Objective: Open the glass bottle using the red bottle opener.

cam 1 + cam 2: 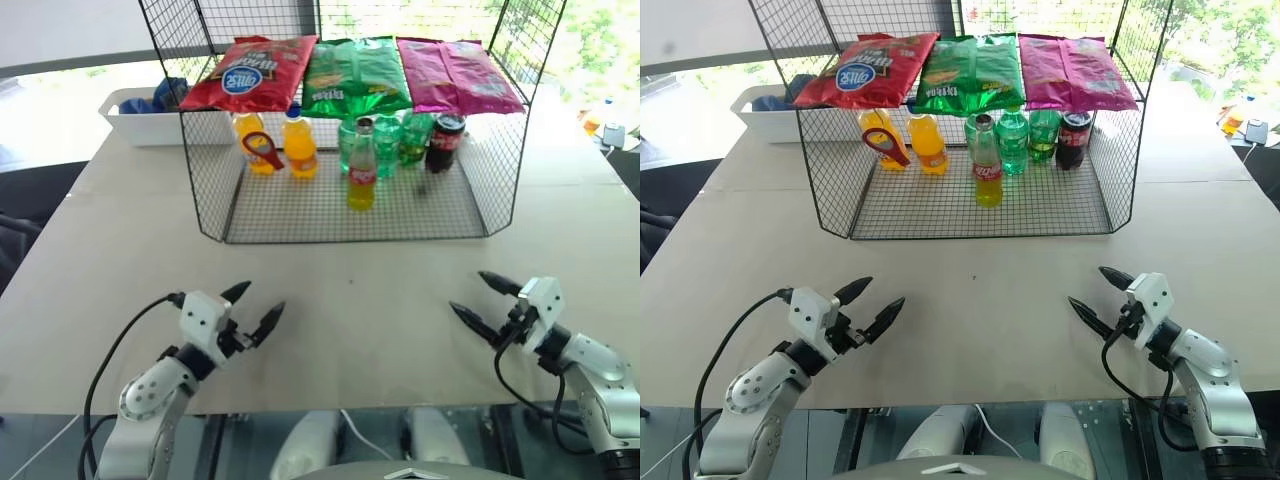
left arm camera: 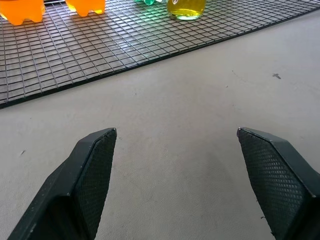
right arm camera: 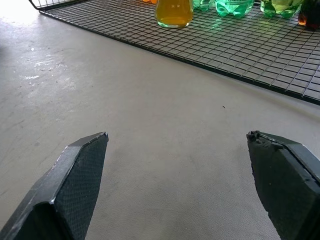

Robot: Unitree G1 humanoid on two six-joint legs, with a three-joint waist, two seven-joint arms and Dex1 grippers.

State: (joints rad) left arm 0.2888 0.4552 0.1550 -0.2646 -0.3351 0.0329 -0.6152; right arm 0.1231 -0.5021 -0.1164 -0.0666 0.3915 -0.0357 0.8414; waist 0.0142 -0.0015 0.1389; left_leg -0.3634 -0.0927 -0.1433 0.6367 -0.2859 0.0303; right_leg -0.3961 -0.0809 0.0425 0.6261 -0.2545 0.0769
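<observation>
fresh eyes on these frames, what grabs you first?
The black wire-mesh shelf rack at the table's far side, with three bright snack bags on top. Below, the small clear glass bottle of yellow-orange drink stands out front; the flat red bottle opener leans on an orange plastic bottle.

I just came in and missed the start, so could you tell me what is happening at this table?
Nothing is being handled yet. The left tool and the right tool both hover open and empty over the table, short of the wire rack. The glass bottle stands upright at the front of the rack floor, cap still on. The red bottle opener leans against an orange bottle further back, untouched. Snack bags lie on top of the rack.
</observation>
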